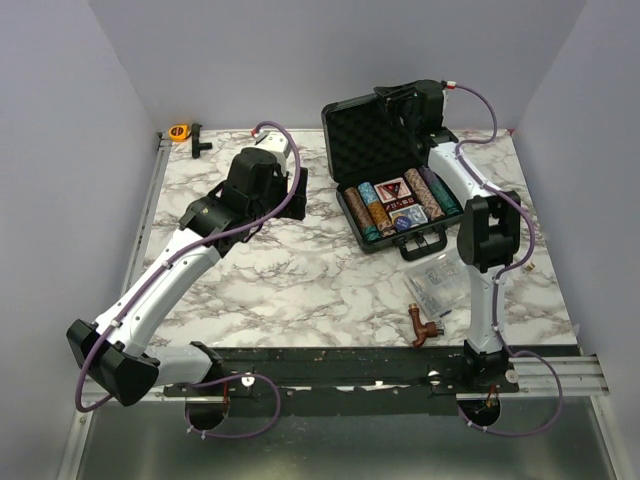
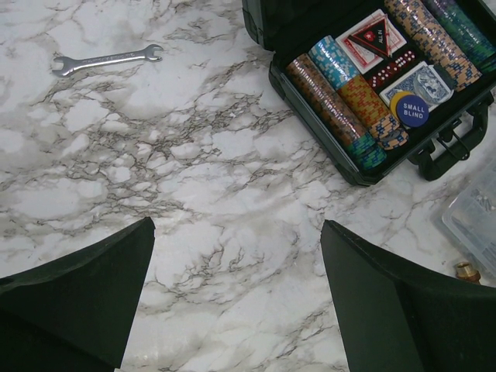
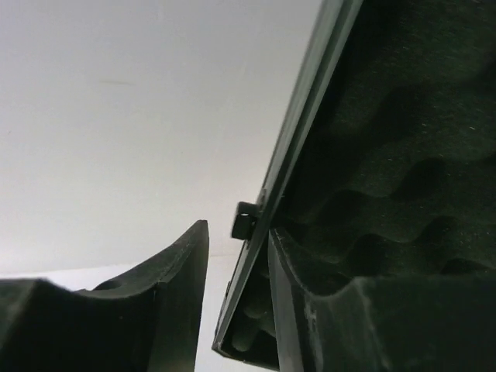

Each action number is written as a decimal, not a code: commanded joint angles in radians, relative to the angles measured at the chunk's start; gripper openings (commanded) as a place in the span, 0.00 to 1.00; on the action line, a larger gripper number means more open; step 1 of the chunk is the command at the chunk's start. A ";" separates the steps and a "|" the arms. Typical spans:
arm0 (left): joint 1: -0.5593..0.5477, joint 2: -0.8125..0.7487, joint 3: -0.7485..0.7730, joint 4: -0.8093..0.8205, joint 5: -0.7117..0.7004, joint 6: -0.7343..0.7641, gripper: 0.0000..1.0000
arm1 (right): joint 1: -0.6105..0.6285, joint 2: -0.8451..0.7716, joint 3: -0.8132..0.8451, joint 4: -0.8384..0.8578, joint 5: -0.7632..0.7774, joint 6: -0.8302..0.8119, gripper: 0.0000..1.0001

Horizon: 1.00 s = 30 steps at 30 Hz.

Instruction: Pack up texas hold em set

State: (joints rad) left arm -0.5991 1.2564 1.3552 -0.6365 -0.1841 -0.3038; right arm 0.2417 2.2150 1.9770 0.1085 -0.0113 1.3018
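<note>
- Since the chips [image 2: 341, 101], the red deck [image 2: 372, 39], the blue deck [image 2: 425, 81] and the small blind disc [image 2: 413, 111] already lie in the tray of the case [image 1: 362, 150], which stands open toward the far right of the surface [image 2: 194, 170], shutting the lid [image 3: 294, 155] looks like the step in hand.
- The right end effector [image 3: 240, 287] sits at the lid's top rim, released. One finger [image 3: 364, 325] lies against the bumpy foam inside, and the other hangs just outside the shell with a sliver of gap (it straddles the rim rather than pinching it).
- A good close would follow the hinge's arc, sweeping the rim over and down toward the handle [image 2: 453, 147]. A straight downward shove could tip or slide the case.
- The left end effector [image 2: 236, 287] hovers released and spread wide over bare surface left of the case, carrying nothing. Bracing the front near the handle would probably keep the tray from sliding.
- The chip rows appear level, so nothing seems likely to block the lid. The latches are too small to judge.
- The wrench [image 2: 106, 60], clear box [image 2: 477, 217] and pipe fitting [image 1: 425, 327] lie outside the case and are best left there.
</note>
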 commanded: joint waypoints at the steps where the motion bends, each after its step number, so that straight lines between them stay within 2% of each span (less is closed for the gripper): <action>1: 0.003 -0.028 -0.006 0.012 0.000 -0.005 0.88 | 0.008 0.051 0.060 -0.101 0.093 0.011 0.33; 5: 0.002 -0.029 -0.006 0.012 0.000 -0.005 0.88 | 0.009 0.064 0.100 -0.176 0.122 -0.013 0.16; 7: 0.003 -0.030 -0.006 0.011 -0.001 -0.004 0.88 | 0.010 0.047 0.080 -0.179 0.124 -0.032 0.01; 14: 0.002 -0.031 -0.009 0.015 0.004 -0.006 0.88 | 0.011 -0.152 -0.236 -0.037 0.116 -0.106 0.01; 23: 0.004 -0.009 -0.007 0.014 0.020 -0.012 0.88 | 0.011 -0.442 -0.571 -0.032 0.151 -0.240 0.01; 30: 0.003 0.031 -0.006 0.015 0.038 -0.017 0.88 | 0.011 -0.650 -0.925 -0.003 0.203 -0.312 0.01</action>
State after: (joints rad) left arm -0.5987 1.2545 1.3506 -0.6312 -0.1749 -0.3084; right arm 0.2489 1.6314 1.2236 0.1967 0.1146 1.1202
